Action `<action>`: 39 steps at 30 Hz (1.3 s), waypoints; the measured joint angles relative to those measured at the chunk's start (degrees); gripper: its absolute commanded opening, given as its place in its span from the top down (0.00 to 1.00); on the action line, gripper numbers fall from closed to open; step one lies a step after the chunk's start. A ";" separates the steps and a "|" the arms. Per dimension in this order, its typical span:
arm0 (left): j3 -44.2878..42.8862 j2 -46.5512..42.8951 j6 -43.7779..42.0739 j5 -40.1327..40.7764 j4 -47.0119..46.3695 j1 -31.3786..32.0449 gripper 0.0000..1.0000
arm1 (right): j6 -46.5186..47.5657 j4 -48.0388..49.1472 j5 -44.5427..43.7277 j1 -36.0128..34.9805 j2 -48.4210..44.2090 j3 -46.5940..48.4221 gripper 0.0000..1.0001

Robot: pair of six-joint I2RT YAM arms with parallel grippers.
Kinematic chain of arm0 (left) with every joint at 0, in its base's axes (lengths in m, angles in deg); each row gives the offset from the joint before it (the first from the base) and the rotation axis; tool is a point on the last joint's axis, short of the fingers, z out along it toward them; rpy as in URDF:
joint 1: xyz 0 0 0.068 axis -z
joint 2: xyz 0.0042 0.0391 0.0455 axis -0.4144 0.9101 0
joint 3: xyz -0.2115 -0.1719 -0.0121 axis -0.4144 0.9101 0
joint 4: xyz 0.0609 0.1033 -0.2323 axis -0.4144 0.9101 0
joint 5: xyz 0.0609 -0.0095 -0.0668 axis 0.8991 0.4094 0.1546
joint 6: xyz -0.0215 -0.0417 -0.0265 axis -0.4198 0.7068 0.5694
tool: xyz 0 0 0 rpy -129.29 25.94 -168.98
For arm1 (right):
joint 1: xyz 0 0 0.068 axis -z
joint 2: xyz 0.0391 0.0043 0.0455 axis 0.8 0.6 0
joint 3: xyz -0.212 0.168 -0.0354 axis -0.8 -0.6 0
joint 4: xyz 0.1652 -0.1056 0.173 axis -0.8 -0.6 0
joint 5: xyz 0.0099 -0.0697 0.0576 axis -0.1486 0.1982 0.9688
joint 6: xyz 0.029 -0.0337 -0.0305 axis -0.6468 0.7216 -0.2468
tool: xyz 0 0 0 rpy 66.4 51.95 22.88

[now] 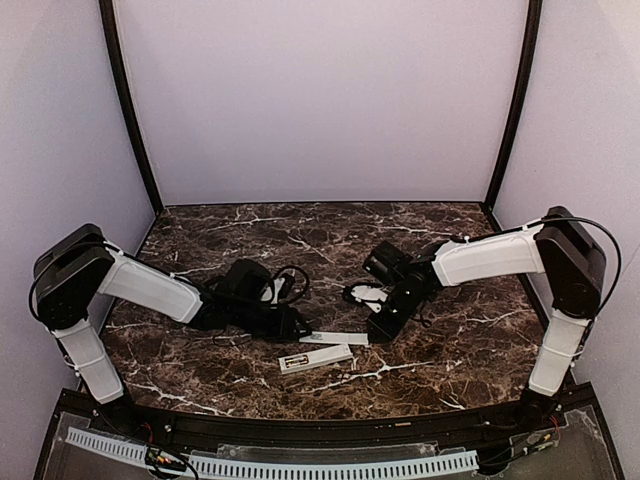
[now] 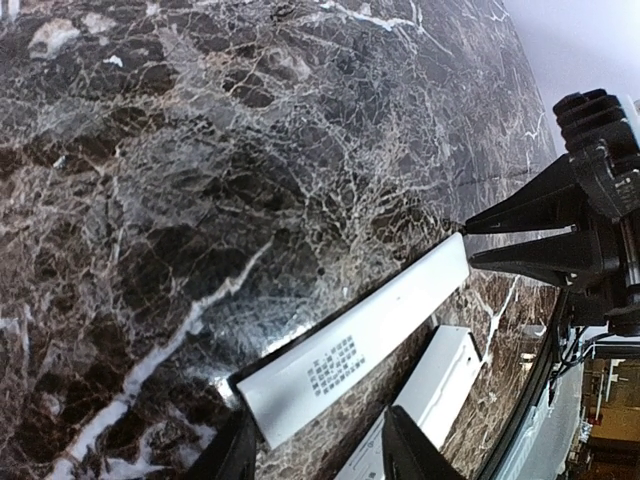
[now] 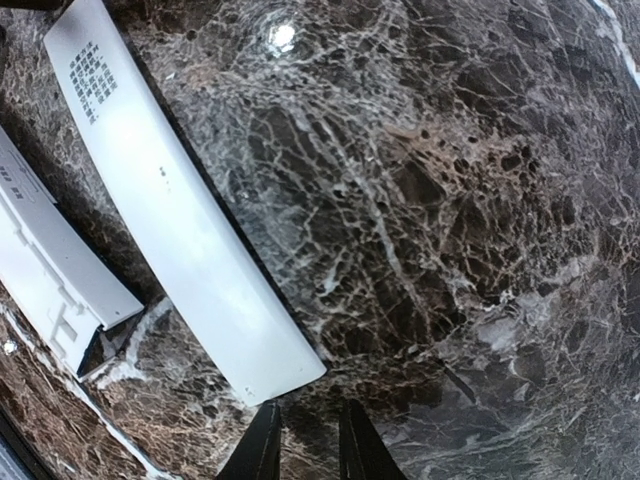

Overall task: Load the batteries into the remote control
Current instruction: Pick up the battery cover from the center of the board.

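Observation:
The white remote control (image 1: 315, 357) lies near the table's front; a dark-and-gold battery (image 1: 293, 361) shows in its left end. Just behind it lies the flat white cover strip (image 1: 335, 338), between my two grippers. My left gripper (image 2: 320, 455) is open and straddles the printed end of the cover strip (image 2: 350, 355); one finger is at the strip's corner and the other stands apart. The remote control (image 2: 435, 390) lies beside the strip. My right gripper (image 3: 305, 450) is open with nothing in it, its tips just off the cover strip's (image 3: 180, 220) other end. The remote control (image 3: 45, 265) shows at the left.
Black cables (image 1: 290, 285) loop on the marble table (image 1: 450, 350) behind the left gripper. Lilac walls close in the back and both sides. A black rail (image 1: 330, 430) runs along the front edge.

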 measured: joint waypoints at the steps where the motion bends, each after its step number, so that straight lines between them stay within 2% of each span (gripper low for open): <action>1: 0.00 -0.37 -0.02 0.33 0.11 0.00 0.57 | -0.28 -0.31 0.11 0.02 -0.09 0.00 0.78; 13: 1.18 -1.38 -0.02 1.53 0.33 -0.33 0.56 | -2.49 -2.80 1.53 0.59 -0.35 0.72 0.74; 39: 1.86 -1.36 0.00 1.44 0.02 -0.37 0.55 | -5.33 -4.20 -0.52 0.07 2.58 5.44 0.74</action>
